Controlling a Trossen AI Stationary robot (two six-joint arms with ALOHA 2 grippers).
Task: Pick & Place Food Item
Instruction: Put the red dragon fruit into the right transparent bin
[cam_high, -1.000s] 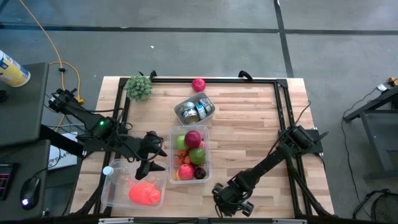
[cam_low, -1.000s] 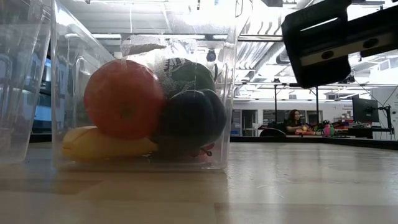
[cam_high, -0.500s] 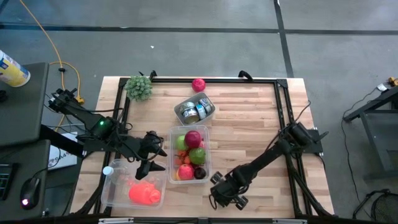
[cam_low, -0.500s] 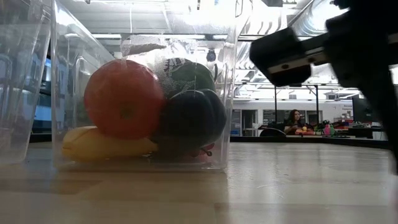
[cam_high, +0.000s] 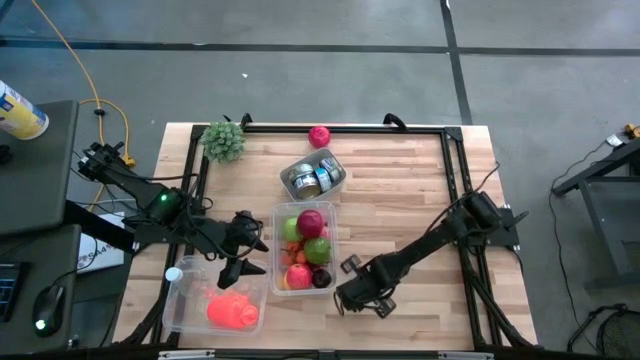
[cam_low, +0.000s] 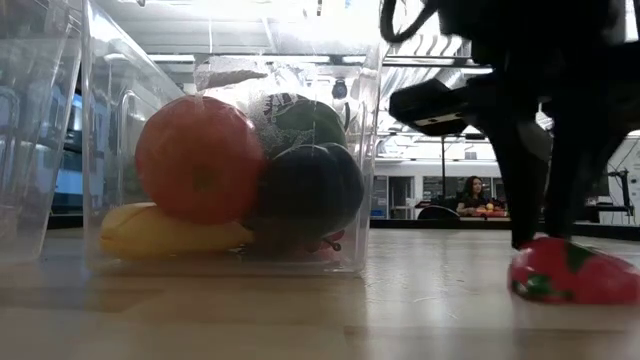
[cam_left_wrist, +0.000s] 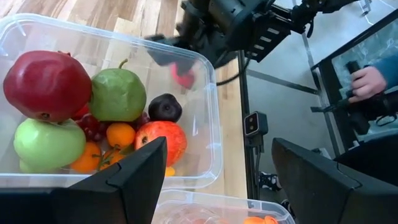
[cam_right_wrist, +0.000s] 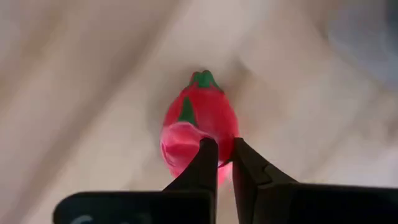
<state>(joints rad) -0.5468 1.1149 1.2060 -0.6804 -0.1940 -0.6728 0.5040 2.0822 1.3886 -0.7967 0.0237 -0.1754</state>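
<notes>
A red fruit with green leaf tips (cam_right_wrist: 198, 118) shows low over the wood in the low view (cam_low: 568, 275), to the right of the clear fruit bin (cam_high: 275, 250). My right gripper (cam_right_wrist: 217, 155) is shut on it. In the high view my right gripper (cam_high: 352, 295) is beside the bin's near right corner. My left gripper (cam_high: 245, 258) hangs open left of that bin, touching nothing. Its wrist view looks over the bin's apples, oranges and plum (cam_left_wrist: 165, 107) to the red fruit (cam_left_wrist: 182, 76). My right gripper pinches the red fruit between its two fingers at the end opposite the green tip (cam_right_wrist: 186, 148). The fingers (cam_low: 530, 190) come from above, pointing down. The fruit lies lengthwise below them at the table top; I cannot tell whether it touches the wood.
A second clear bin (cam_high: 180, 310) with an orange-red item stands near the left front corner. A small container of cans (cam_high: 315, 177), a green plant (cam_high: 224, 140) and a red ball (cam_high: 319, 136) are toward the far edge. Bare wood lies right of the bins. A person's hand (cam_left_wrist: 367, 81) shows beyond the table.
My right gripper has moved from the table's near edge toward the far edge and left, closer to the fruit bin. The red fruit has come into the low view with it.
</notes>
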